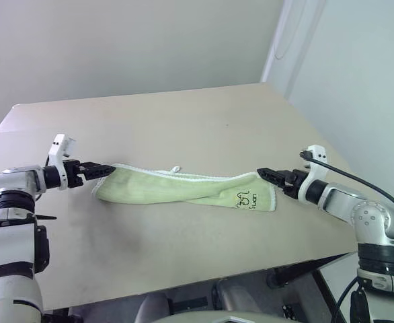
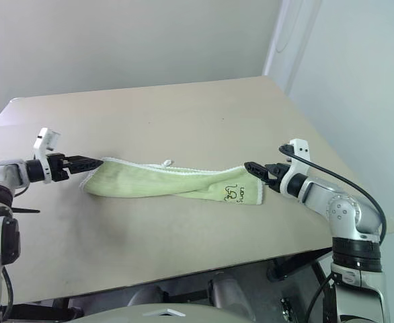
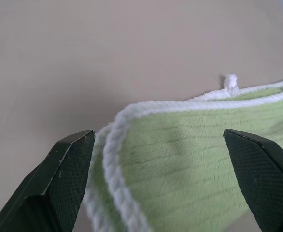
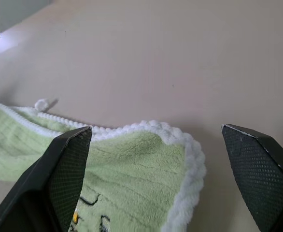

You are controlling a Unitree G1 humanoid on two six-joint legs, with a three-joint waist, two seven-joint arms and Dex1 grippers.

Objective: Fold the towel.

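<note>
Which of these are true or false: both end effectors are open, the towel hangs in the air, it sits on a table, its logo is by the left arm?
1. Both the left end effector and the right end effector are open. True.
2. The towel hangs in the air. False: it lies on the table.
3. The towel lies between the two end effectors. True.
4. The logo is near the left arm. False: it is at the right arm's end.

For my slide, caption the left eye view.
Open fingers of both grippers flank the folded towel lying on the table.
</note>
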